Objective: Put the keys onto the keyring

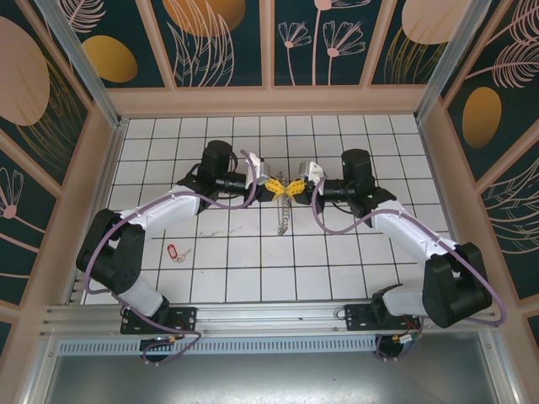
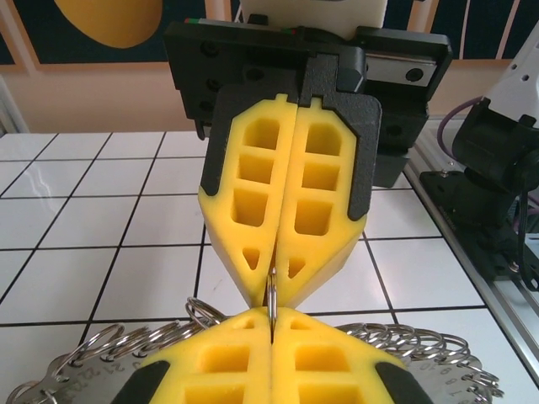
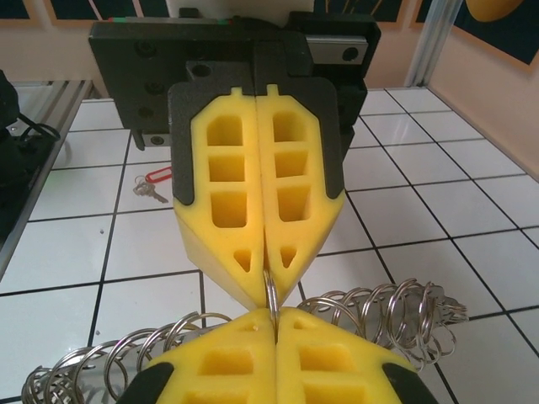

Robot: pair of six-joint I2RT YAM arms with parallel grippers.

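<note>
The two arms are reaching in toward each other over the middle of the tabletop (image 1: 253, 273), a little nearer its far edge than its near one. The left gripper (image 1: 279, 191) and the right gripper (image 1: 301, 188) are meeting tip to tip, their yellow pads almost touching.

Both pairs of jaws are clenched. From the left wrist, the left gripper (image 2: 271, 326) is sitting at the bottom of the view and the right gripper (image 2: 273, 282) is facing it. One thin wire loop of the keyring (image 2: 421, 347) is running up into the seam of each. The right wrist is showing the same thing mirrored: the right gripper (image 3: 274, 326) below, the left gripper (image 3: 268, 279) above, and the keyring (image 3: 383, 316) pinched by both. Its many small metal rings are fanning out to either side.

From above, the keyring (image 1: 285, 217) is hanging down from that meeting point as a thin metal string. I cannot quite tell whether its lower end is resting on the tiles.

The red-tagged key (image 1: 174, 251) is lying flat toward the left near corner, well apart from the grippers; it is also showing behind the left gripper (image 3: 155, 182).
</note>
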